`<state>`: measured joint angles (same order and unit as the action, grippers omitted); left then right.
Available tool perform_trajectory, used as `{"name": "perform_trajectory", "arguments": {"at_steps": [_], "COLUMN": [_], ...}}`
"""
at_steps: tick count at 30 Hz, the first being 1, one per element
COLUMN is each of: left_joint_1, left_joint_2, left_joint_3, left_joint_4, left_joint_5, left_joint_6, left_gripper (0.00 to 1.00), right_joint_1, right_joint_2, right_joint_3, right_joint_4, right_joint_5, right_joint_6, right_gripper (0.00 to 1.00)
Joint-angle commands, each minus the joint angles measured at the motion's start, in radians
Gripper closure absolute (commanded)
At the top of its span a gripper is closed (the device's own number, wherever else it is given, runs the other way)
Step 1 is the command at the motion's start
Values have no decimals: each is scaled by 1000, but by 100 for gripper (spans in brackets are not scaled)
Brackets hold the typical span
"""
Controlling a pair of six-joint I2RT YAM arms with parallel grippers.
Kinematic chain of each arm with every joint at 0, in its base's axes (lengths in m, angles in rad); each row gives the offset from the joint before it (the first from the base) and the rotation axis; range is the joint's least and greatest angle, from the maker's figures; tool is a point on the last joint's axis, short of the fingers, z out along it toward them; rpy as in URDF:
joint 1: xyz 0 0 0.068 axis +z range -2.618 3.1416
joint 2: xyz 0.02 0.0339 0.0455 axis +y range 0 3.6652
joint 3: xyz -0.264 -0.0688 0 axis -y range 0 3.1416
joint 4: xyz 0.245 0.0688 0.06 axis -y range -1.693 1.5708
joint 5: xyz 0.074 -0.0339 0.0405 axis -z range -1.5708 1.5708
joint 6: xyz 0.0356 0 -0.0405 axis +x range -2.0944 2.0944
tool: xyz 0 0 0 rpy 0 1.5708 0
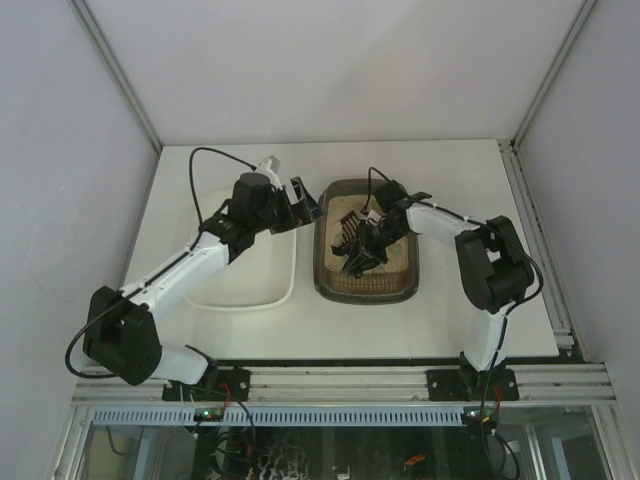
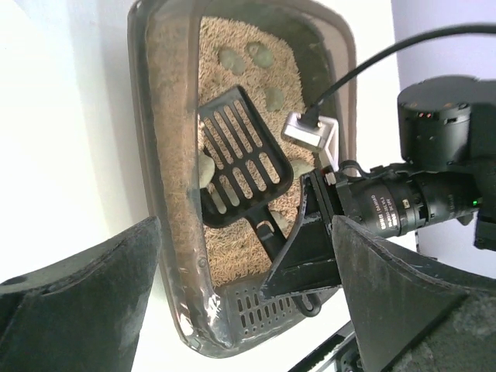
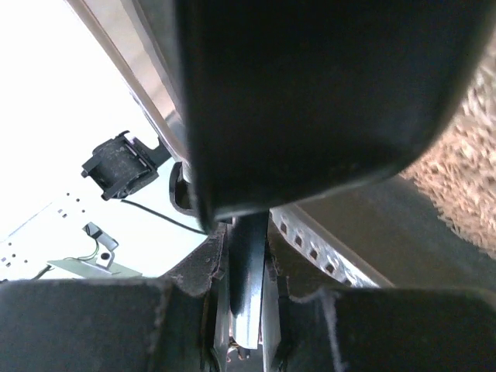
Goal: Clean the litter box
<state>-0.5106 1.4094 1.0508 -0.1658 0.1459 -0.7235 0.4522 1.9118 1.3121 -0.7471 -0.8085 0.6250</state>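
The dark brown-grey litter box point(image 1: 321, 272) sits mid-table with beige litter inside; it also shows in the left wrist view point(image 2: 147, 155). My right gripper point(image 1: 370, 238) is inside it, shut on the handle point(image 3: 249, 263) of a black slotted scoop point(image 2: 240, 155), whose blade rests on the litter. Several grey clumps point(image 2: 263, 54) lie at the far end of the litter, and one point(image 2: 205, 167) lies against the scoop's edge. My left gripper point(image 1: 302, 200) hovers open and empty beside the box's left rim, above the gap to the white tray.
A plain white tray point(image 1: 250, 272) lies left of the litter box, under my left arm. The box has a perforated section across its near end. White enclosure walls surround the table, and a metal rail runs along the front edge point(image 1: 340, 380).
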Motion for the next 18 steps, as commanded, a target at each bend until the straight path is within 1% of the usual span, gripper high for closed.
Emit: {"name": "perform_trajectory", "arguments": {"at_steps": [1, 3, 8, 12, 14, 16, 18], "left_joint_1": [59, 81, 127, 169, 190, 215, 249], "left_joint_2": [-92, -110, -144, -156, -177, -194, -212], "left_joint_3": [-4, 1, 16, 44, 57, 66, 70], "left_joint_4": [9, 0, -37, -110, -154, -195, -227], "left_joint_5": [37, 50, 75, 97, 107, 101, 84], "left_joint_6": [47, 75, 125, 182, 219, 258, 285], "left_gripper": [6, 5, 6, 6, 6, 7, 8], "right_joint_1": [-28, -33, -46, -56, -58, -60, -64], "right_joint_2": [-145, -191, -276, -339, -378, -428, -482], "right_joint_3": [-74, -125, -190, -291, -392, -523, -645], "right_joint_4": [81, 109, 157, 267, 408, 652, 895], "right_joint_5": [-37, -33, -43, -54, -72, -96, -83], "right_joint_6": [35, 38, 40, 59, 109, 202, 291], "right_gripper": [100, 100, 100, 100, 100, 100, 100]}}
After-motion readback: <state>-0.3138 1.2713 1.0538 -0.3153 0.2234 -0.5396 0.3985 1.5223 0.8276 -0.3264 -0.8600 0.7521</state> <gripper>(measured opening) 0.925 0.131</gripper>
